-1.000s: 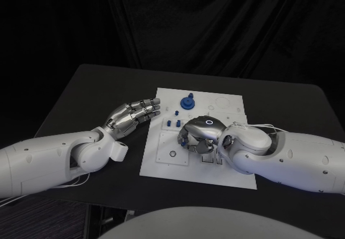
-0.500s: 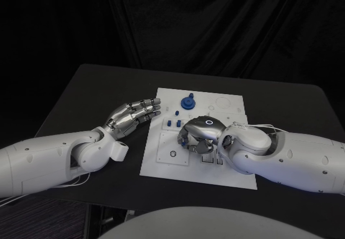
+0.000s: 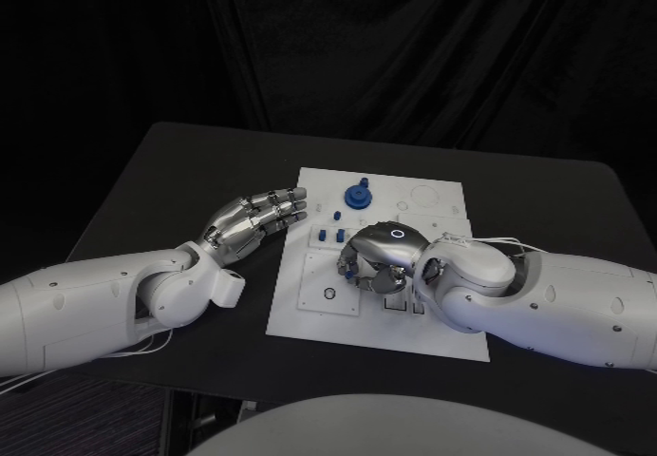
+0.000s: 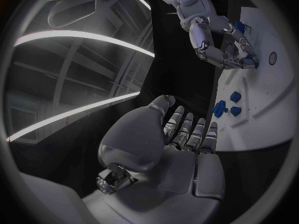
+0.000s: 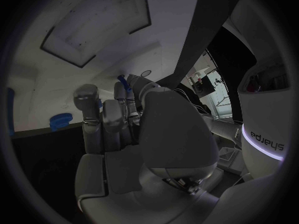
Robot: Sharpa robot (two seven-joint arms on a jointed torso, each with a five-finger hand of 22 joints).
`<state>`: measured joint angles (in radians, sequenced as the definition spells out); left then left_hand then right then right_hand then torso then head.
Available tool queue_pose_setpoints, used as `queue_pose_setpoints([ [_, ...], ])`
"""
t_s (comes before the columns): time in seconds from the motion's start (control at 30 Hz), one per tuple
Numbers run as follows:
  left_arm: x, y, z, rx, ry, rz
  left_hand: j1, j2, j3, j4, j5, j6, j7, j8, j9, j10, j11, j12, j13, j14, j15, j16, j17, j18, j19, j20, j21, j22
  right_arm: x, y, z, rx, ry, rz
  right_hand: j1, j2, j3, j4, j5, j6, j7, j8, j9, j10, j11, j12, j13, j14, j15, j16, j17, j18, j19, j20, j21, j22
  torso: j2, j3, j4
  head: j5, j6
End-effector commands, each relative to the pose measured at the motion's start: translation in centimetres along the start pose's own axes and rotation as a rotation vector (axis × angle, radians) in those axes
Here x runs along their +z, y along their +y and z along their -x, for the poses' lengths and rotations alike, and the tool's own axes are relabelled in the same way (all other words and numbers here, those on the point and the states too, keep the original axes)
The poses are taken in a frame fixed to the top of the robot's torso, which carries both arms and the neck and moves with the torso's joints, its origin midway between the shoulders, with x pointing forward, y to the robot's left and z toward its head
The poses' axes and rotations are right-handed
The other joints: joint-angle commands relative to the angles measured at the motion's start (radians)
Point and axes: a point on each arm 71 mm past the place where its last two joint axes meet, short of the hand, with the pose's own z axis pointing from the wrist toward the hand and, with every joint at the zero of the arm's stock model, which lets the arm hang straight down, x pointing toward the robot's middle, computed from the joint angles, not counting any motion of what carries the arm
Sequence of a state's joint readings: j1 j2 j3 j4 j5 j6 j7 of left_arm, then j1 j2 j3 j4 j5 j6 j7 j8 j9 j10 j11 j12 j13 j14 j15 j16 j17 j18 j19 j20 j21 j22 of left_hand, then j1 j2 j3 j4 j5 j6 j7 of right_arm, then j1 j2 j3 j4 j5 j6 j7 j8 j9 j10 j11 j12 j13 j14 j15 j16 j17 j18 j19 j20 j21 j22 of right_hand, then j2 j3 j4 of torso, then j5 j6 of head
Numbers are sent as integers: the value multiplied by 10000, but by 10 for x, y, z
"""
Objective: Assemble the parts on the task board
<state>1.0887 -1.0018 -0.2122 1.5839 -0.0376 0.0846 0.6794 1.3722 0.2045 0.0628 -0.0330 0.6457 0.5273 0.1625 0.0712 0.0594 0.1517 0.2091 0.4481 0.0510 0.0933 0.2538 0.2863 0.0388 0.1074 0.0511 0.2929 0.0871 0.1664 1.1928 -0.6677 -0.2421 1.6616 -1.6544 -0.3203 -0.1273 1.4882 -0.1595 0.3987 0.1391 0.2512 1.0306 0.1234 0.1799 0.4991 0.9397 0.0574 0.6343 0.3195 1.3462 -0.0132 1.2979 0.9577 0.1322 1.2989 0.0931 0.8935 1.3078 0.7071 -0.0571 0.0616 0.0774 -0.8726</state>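
- Right hand [image 3: 380, 255]: positioned over the middle of the white task board [image 3: 309, 318], fingers curled downward. In the right wrist view a small blue part [image 5: 123, 80] sits at the fingertips, pinched between them; how firm the hold is cannot be told.
- Left hand [image 3: 254, 219]: hovers over the black table [image 3: 164, 171] just beside the board's left edge, fingers extended and slightly apart, holding nothing.
- Seated parts: a blue round part with a peg [image 3: 359, 195] stands at the far end of the board; three small blue pieces [image 3: 328, 234] stand in a cluster near the left edge, between the two hands.
- Hazard, slip: the pinched part is small; any tilt at insertion would probably jam it against the socket rim or let it drop onto the board.
- Hazard, collision: the curled right-hand fingers work close to the blue cluster; a sideways correction could knock those pieces over.
- Hazard, board shift: the left hand does not touch the board, so downward pressing force may slide it.
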Motion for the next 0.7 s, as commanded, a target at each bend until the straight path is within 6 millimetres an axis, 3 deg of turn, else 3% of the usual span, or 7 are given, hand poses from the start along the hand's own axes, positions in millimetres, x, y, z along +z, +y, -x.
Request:
queue_pose_setpoints([
  [0.03,0,0,-2,-127,183,-130,-76,-9,31,5,-62,-42,331,55,-5,20,61,17,14,19,77,34,17,-66,79,-3,30,8,0,-2,-1,32,57,-236,-67,27,-49,-4,53,-63,-19,-40,7,-61,28,-67,-9,-46,30,-60,-3,-21,-75,18,-33,881,1,-1,-2,0,0],
  [0.7,1,1,-2,-169,238,-19,-87,-12,54,8,-70,-36,335,59,-4,22,72,30,16,20,83,45,19,-72,81,-3,27,4,0,-6,-4,124,262,-478,-56,32,-61,-16,53,-122,0,-92,-2,-66,44,-110,-11,-131,46,-131,-120,15,-174,34,-250,829,4,5,-1,17,0],
])
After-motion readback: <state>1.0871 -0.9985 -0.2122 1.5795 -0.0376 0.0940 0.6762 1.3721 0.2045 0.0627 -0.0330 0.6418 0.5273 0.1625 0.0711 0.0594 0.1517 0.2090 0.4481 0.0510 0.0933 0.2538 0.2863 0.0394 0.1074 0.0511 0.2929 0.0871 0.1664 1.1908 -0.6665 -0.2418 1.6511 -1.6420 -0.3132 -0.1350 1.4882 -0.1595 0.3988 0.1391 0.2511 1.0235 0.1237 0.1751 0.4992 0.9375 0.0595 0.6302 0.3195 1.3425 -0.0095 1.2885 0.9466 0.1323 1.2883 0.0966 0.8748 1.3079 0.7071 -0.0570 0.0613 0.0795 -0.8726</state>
